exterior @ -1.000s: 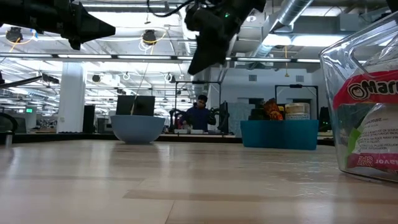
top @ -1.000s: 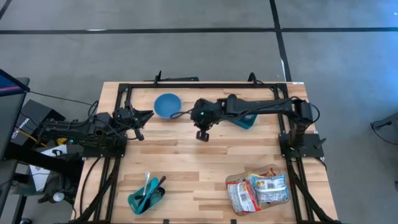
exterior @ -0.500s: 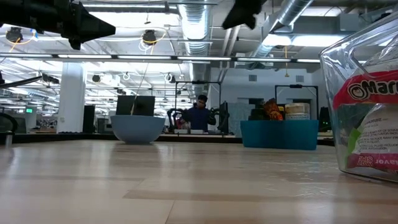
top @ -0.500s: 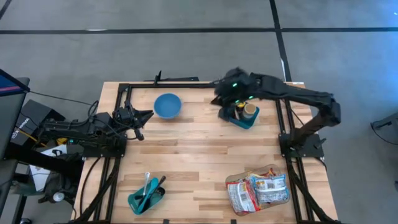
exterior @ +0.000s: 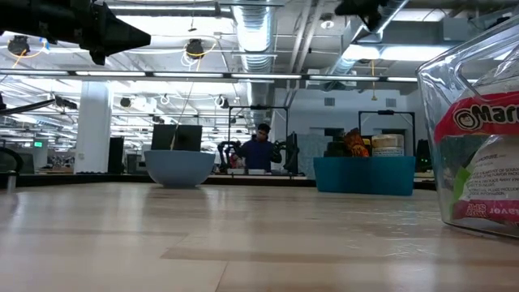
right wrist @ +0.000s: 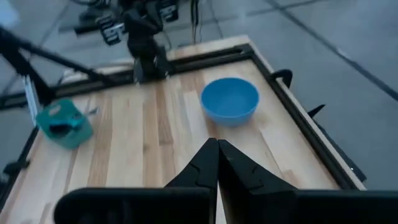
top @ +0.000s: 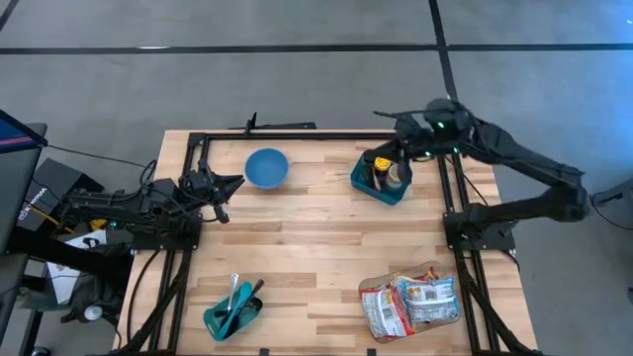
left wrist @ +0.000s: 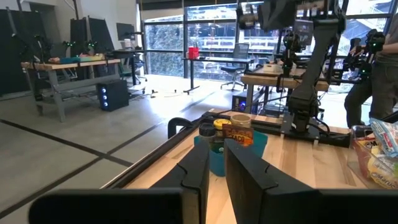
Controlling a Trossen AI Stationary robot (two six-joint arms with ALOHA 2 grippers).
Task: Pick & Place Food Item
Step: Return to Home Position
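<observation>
A teal bin (top: 382, 180) at the far right of the table holds jars and packets of food (left wrist: 237, 129). A blue bowl (top: 266, 166) stands at the far middle. My right gripper (top: 388, 148) hangs high above the bin, shut and with nothing in it (right wrist: 217, 147), pointing toward the bowl (right wrist: 229, 99). My left gripper (top: 233, 184) waits level over the table's left side. Its fingers (left wrist: 215, 163) are a narrow gap apart and hold nothing.
A clear bag of snack packets (top: 410, 301) lies at the near right. A teal holder with utensils (top: 232, 311) stands near the front edge, left of centre. A black frame (top: 326, 136) runs along the table's far edge and sides. Bare wood lies between bowl, bin and bag.
My right gripper has swung from over the table's middle, beside the bowl, toward the far right edge and up, ending above the teal bin. It has tipped from pointing steeply down to nearer level and has stayed shut.
</observation>
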